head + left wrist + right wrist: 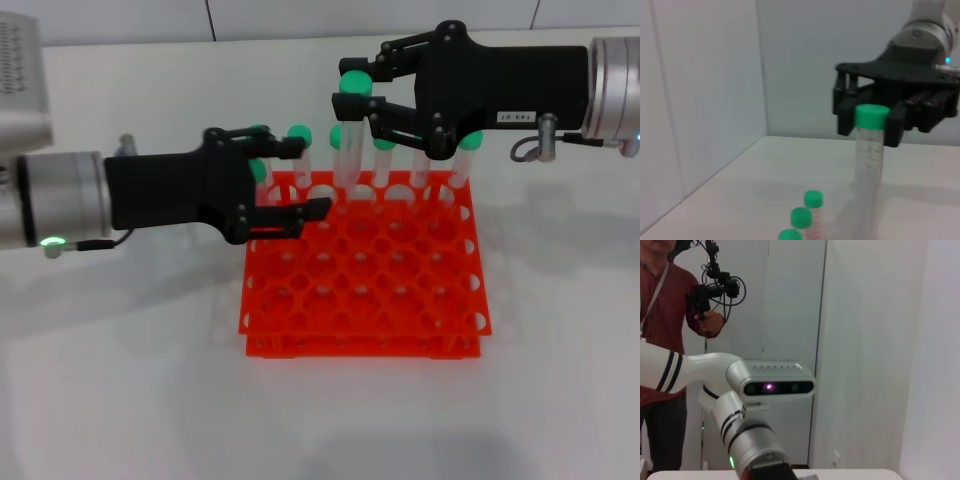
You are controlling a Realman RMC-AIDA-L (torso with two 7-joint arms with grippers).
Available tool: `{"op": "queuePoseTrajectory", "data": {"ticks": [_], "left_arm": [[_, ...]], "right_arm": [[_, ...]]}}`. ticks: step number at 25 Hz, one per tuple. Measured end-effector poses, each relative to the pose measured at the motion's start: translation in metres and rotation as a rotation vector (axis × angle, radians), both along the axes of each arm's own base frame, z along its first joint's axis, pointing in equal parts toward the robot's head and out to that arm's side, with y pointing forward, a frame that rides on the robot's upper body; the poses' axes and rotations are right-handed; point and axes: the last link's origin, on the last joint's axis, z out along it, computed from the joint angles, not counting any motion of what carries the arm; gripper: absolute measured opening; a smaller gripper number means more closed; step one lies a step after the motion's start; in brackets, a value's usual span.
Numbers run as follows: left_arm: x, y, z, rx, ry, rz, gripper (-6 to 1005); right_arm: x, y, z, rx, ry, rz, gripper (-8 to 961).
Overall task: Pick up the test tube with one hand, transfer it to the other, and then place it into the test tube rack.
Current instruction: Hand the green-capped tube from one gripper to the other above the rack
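Tube (350,140) looked light, smooth and slippery (best held just under its cap), clamped in the right claw (362,98) above the rack (362,290), left claw (290,182) apart.

The only print in sight is a small white label (516,117) on the black body of the right gripper (362,98) in the head view; its dark characters show upside down and are too small to read with certainty. The test tube (869,165) bears faint graduation marks, with no legible numbers.
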Motion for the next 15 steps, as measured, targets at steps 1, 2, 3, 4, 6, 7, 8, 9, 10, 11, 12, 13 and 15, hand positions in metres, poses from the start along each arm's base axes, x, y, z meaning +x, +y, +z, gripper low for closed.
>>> {"op": "queuePoseTrajectory", "data": {"ticks": [1, 2, 3, 4, 6, 7, 8, 9, 10, 11, 12, 13, 15], "left_arm": [[-0.001, -0.001, 0.002, 0.003, -0.001, 0.012, 586], [-0.002, -0.001, 0.006, 0.007, -0.002, 0.028, 625], [-0.003, -0.002, 0.009, 0.008, -0.001, 0.042, 665], [-0.004, -0.002, 0.012, 0.011, 0.001, 0.054, 704], [-0.006, -0.003, 0.019, 0.019, 0.006, 0.078, 783], [-0.008, -0.005, 0.022, 0.023, 0.005, 0.091, 801], [-0.009, -0.006, 0.026, 0.028, 0.005, 0.103, 820], [-0.01, -0.007, 0.029, 0.033, 0.005, 0.116, 838], [-0.011, -0.008, 0.034, 0.041, 0.006, 0.13, 857], [-0.011, -0.009, 0.035, 0.043, 0.006, 0.134, 875], [-0.012, -0.01, 0.04, 0.049, 0.007, 0.146, 875], [-0.012, -0.011, 0.043, 0.053, 0.008, 0.151, 875], [-0.012, -0.014, 0.049, 0.056, 0.011, 0.16, 875]], "right_arm": [[0.0, 0.0, -0.001, -0.002, 0.0, 0.001, 266], [-0.001, 0.0, -0.002, -0.003, 0.001, 0.0, 266], [-0.001, -0.001, -0.003, -0.005, 0.001, 0.0, 266], [-0.001, -0.001, -0.003, -0.006, 0.003, -0.001, 266], [-0.001, -0.001, -0.004, -0.007, 0.003, -0.005, 266], [0.0, -0.001, -0.004, -0.007, 0.002, -0.008, 266], [0.001, -0.002, -0.004, -0.007, 0.002, -0.01, 266], [0.002, -0.003, -0.005, -0.009, 0.002, -0.01, 266], [0.002, -0.003, -0.005, -0.011, 0.003, -0.011, 266], [0.001, -0.004, -0.006, -0.014, 0.005, -0.01, 266], [0.001, -0.004, -0.006, -0.014, 0.005, -0.01, 266], [0.001, -0.004, -0.007, -0.018, 0.009, -0.01, 266], [0.001, -0.005, -0.008, -0.022, 0.012, -0.008, 266]]}}
